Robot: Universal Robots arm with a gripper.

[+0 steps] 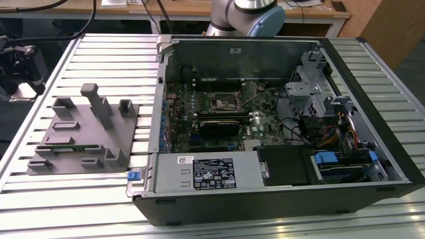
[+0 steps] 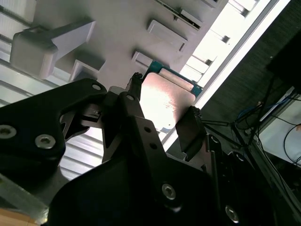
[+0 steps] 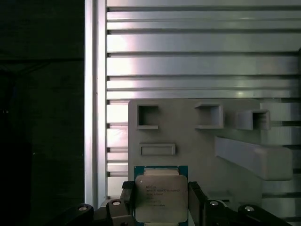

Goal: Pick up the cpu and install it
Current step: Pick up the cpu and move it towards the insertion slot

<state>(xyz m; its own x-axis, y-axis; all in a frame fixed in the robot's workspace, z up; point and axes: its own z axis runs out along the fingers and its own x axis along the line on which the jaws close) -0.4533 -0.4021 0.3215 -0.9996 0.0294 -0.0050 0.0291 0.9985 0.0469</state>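
- My gripper (image 3: 161, 190) is held wide on the cpu (image 3: 161, 200). In both wrist views I have one black finger (image 3: 196, 198) against each of two opposite edges.
- In the second wrist view the cpu (image 2: 164, 96) sits right between my fingertips, its shiny metal top facing back towards my wrist and a thin green rim showing round it.
- Just past the chip lies the grey fixture plate (image 3: 188, 141), with its small rectangular pockets and raised blocks further out from my fingers.
- Under the plate is the ribbed aluminium table (image 3: 188, 61). Its edge runs close beside my hand, with dark floor beyond it.
- In the exterior view the plate (image 1: 79, 137) lies on the table (image 1: 99, 55), and an open computer case (image 1: 388, 117) stands just beside it on the exterior view's right.
- Inside the case the green motherboard (image 1: 199, 124) lies flat, its black-framed socket (image 1: 222, 102) near the middle.
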